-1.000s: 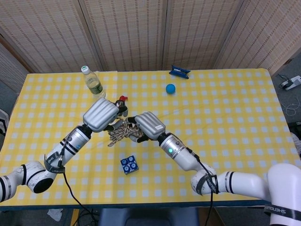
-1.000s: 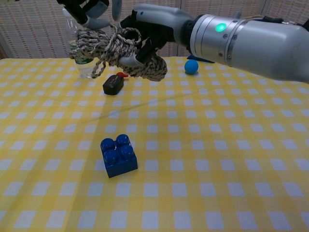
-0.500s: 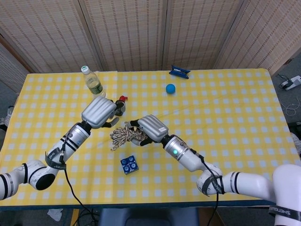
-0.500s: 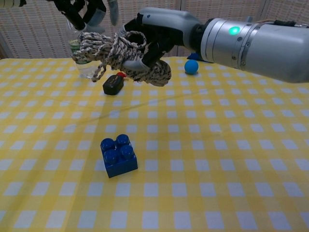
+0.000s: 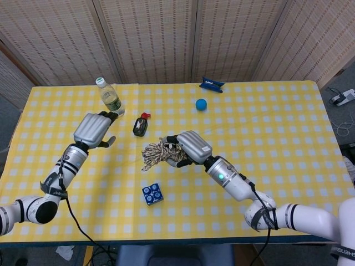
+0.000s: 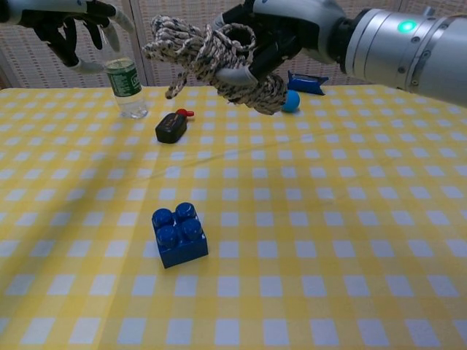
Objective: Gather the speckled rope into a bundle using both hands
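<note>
Farthest left, the left robot hand point(image 5: 94, 128) hangs over the tabletop point(image 5: 288, 127) with its fingers spread and nothing in them; in the chest view it shows at the upper left corner, just beside the water bottle point(image 6: 125, 85) but not gripping it. Right of the bottle lies a small black device with a red tip point(image 6: 171, 127), and nearer the camera a blue toy brick point(image 6: 179, 234) sits on the yellow check cloth. In the middle, the speckled rope point(image 6: 215, 58) is already drawn into a tangled bundle and lifted clear of the tabletop, with a short loose end dangling on its left side. The right robot hand point(image 5: 191, 147) alone holds it, fingers curled through and around the coils. Behind it are a blue ball point(image 5: 201, 103) and a dark blue flat object point(image 5: 211, 84) near the far edge.

The gathering looks largely done: the rope is one clump, not strung out. What seems left is tucking in the stray end and perhaps setting the bundle down, with the left robot hand free to help
</note>
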Robot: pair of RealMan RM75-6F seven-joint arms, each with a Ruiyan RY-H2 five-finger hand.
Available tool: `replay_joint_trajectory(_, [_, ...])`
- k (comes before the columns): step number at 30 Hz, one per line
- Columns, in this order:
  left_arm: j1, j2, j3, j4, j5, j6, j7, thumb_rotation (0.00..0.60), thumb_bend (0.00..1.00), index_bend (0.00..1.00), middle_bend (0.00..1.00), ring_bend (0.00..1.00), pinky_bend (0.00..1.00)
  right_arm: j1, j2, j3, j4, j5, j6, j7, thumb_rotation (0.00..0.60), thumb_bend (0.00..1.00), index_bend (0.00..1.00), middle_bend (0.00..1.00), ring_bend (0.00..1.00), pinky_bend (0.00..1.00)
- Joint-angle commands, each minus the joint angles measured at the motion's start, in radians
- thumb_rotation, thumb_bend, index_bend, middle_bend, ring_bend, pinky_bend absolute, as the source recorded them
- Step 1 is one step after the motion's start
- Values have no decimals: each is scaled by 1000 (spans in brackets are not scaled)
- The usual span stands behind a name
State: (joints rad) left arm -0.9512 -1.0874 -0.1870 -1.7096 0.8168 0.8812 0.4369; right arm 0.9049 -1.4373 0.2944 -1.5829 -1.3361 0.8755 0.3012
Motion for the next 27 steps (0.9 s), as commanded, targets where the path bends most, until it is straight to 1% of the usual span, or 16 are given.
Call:
replay_joint_trajectory(1, [36, 6, 16, -6, -18, 39, -16, 600, 377, 101, 247, 259, 440, -22, 24, -10, -16, -23, 25, 29, 600, 517, 803, 691, 608, 669])
replay_joint_trajectory(4, [83, 4, 33, -17, -22, 86, -40, 600, 377, 113, 247, 259, 436, -42, 47, -20, -24, -45, 45, 55, 600, 517, 803, 691, 608, 669])
replay_joint_trajectory(5, [101, 2, 46, -19, -17, 106, -38, 600, 377, 120, 247, 259, 433, -49, 56, -24, -25, -50, 51, 64, 600, 517, 803, 691, 608, 669])
replay_joint_trajectory(8, [148, -3, 77, -17, 5, 159, -31, 600, 376, 134, 247, 258, 420, -66, 78, -34, -26, -65, 67, 90, 600, 517, 803, 691, 608, 669])
replay_joint_trajectory(11, [196, -14, 94, -9, 33, 217, -47, 600, 377, 140, 247, 258, 401, -80, 99, -40, -29, -79, 82, 113, 600, 517, 803, 691, 608, 669])
replay_joint_trajectory(16, [292, -34, 129, 15, 128, 329, -88, 600, 376, 150, 247, 258, 384, -100, 136, -44, -38, -98, 104, 145, 600, 517, 803, 691, 608, 669])
replay_joint_trajectory(21, [407, -73, 179, 40, 266, 481, -124, 600, 373, 159, 247, 256, 370, -115, 169, -48, -53, -106, 118, 166, 600, 517, 803, 691, 608, 669])
replay_joint_trajectory(27, [522, -77, 234, 42, 376, 593, -144, 600, 370, 171, 247, 256, 360, -122, 194, -60, -56, -109, 109, 163, 600, 517, 803, 691, 608, 669])
